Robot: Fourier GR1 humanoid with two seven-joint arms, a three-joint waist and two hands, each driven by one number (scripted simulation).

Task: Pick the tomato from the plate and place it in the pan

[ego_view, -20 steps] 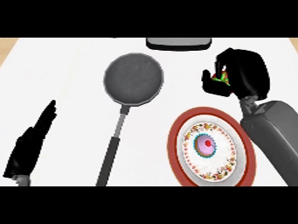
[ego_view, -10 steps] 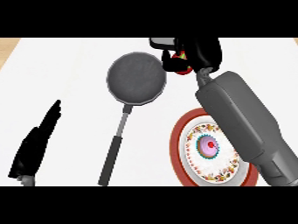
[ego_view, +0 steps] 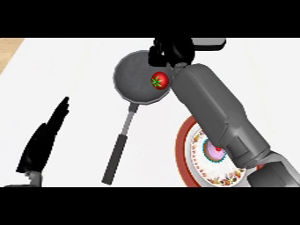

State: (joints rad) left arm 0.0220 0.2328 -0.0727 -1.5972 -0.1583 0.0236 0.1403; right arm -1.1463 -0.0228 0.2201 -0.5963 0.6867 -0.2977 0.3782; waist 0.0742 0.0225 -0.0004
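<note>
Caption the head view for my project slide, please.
Tomato sits in the pan, right hand just above; plate nearby.

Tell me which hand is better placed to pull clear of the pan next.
Right. The right hand is over the pan's far edge, by the tomato lying in it; the left hand rests open at lower left.

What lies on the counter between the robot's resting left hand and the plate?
In the head view, the pan's long dark handle runs down between the left hand and the plate; the counter on either side of it is bare white.
</note>
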